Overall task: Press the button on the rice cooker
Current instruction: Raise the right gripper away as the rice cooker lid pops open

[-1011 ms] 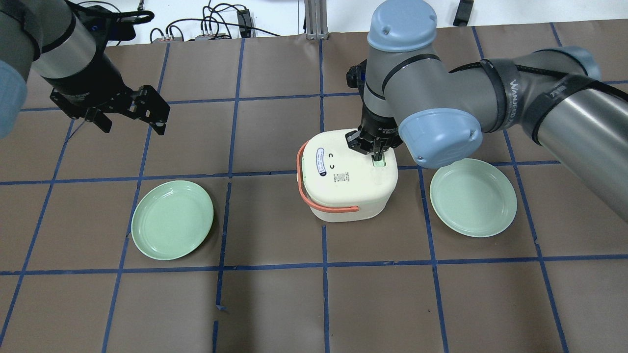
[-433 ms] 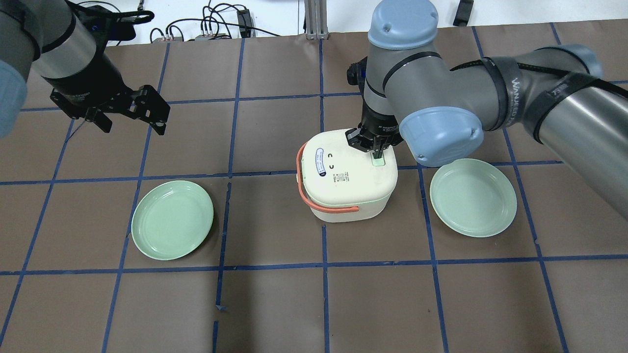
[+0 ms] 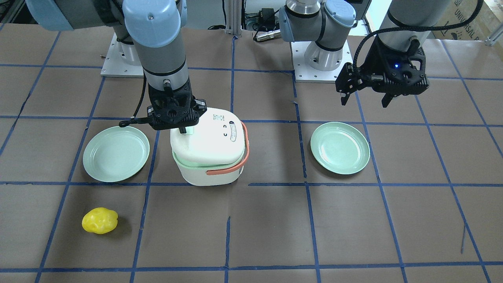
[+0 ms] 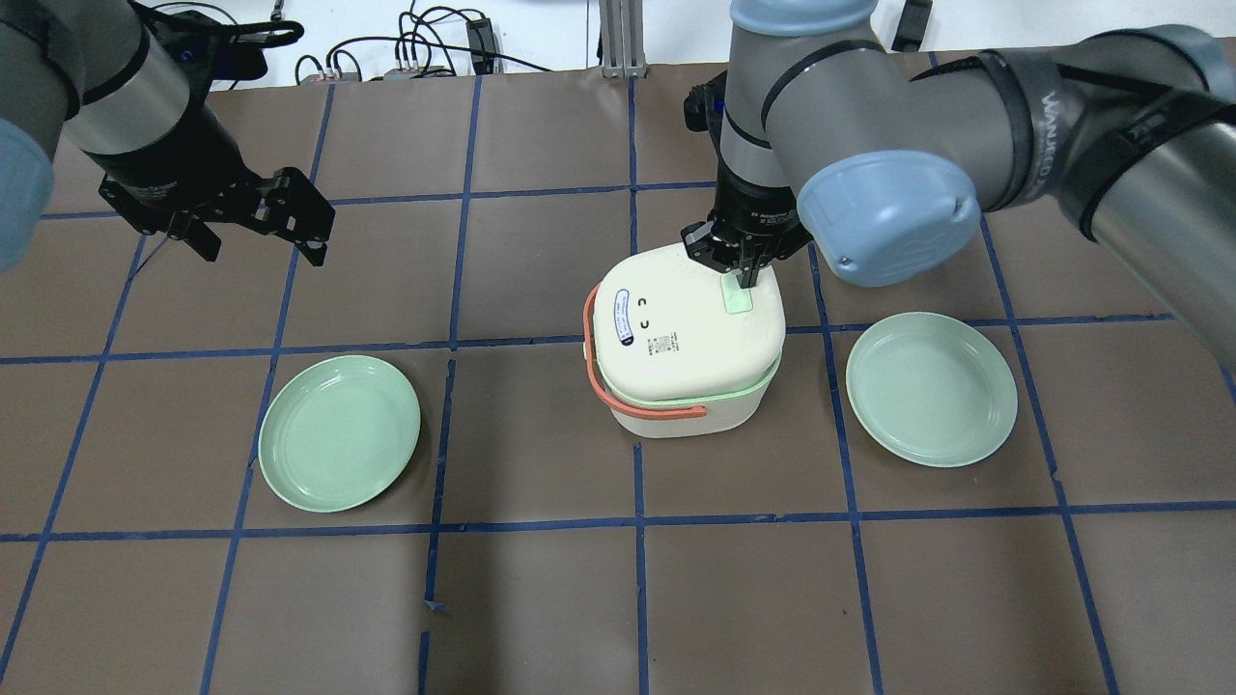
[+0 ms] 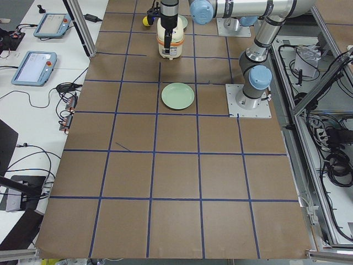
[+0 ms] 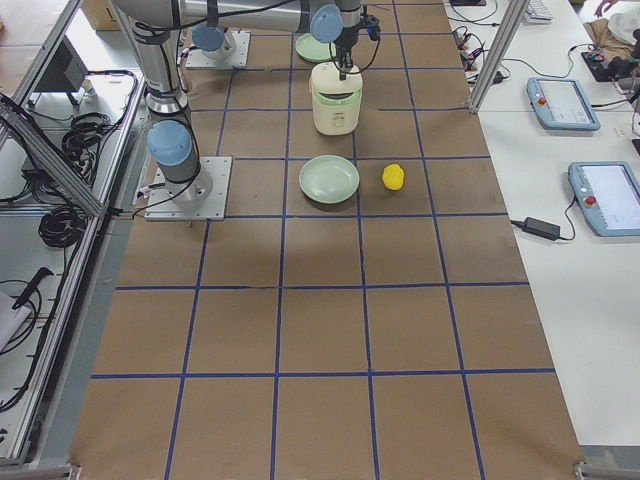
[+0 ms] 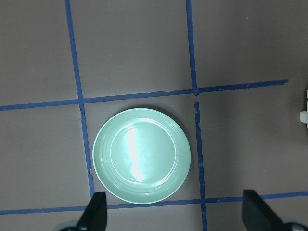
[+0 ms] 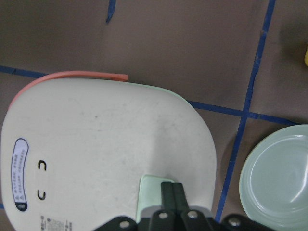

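1. Rice cooker [image 3: 208, 151] stands mid-desk [image 3: 251, 236] in the front-facing view. It sits between the left-side plate [image 3: 340, 147] and the right-side plate [image 3: 116, 153], clear of both. The right gripper [image 3: 182, 129], pinched together, points down at the pale green button [image 3: 189, 131] near the lid's edge. A yellow lump [image 3: 100, 220] lies well apart, toward the operators' side.
2. Overhead, the left gripper [image 4: 261, 251] hangs spread wide over bare desk, well apart from the cooker. Open squares stretch along the near edge.
3. From the left wrist, the left-side plate lies below the wide-set fingers [image 7: 95, 211]. The cooker's edge just shows at the right border.
4. From the right wrist, the closed fingertips overlap the button, though I cannot tell whether they touch it. The right-side plate lies near the cooker's corner.
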Robot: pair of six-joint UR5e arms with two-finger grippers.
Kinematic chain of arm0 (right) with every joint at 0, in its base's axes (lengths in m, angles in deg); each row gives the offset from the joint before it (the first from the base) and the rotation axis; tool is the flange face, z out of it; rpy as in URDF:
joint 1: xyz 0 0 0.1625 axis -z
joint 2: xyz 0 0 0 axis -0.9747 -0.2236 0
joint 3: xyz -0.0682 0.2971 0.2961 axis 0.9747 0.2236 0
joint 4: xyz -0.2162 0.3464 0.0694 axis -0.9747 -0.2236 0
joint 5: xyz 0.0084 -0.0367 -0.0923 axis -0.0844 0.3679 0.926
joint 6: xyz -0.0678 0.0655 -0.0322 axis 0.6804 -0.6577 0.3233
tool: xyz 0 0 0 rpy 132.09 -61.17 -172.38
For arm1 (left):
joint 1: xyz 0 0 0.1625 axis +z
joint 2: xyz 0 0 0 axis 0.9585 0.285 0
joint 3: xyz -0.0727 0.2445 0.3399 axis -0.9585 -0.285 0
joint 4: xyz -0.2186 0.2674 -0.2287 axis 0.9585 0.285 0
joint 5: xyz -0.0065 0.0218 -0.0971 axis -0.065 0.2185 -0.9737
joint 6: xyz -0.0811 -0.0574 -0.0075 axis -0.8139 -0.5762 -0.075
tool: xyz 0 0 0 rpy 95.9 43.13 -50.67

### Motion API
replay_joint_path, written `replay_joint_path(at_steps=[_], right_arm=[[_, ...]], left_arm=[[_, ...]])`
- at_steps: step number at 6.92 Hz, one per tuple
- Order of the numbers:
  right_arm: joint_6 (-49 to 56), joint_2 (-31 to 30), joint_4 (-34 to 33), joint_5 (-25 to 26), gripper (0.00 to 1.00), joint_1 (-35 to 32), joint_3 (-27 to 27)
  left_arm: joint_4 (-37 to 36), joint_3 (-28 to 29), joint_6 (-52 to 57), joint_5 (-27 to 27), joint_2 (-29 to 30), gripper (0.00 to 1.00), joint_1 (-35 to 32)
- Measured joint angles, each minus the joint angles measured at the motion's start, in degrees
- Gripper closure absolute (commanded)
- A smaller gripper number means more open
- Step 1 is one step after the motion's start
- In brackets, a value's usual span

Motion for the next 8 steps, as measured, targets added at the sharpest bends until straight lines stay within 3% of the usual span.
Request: replay_joint_path(at_steps=[3, 4, 5, 8], right_arm=[[0.3, -0.1, 6.0, -0.1, 0.85, 2.2, 5.0], [0.4, -0.2, 7.2, 0.0, 0.71, 2.9, 6.0], [0.6, -0.3, 8.9, 0.1, 0.41, 3.9, 7.3], [4.1, -1.0, 13.2, -0.2, 0.01, 9.0, 11.0]], left_arm=[[0.0, 0.0, 0.0, 0.1, 0.0, 0.0, 0.0], [0.0, 0.0, 0.0, 0.1, 0.0, 0.0, 0.0], [0.0, 0.0, 0.0, 0.0, 0.0, 0.0, 0.0], [0.0, 0.0, 0.0, 0.1, 0.0, 0.0, 0.0]])
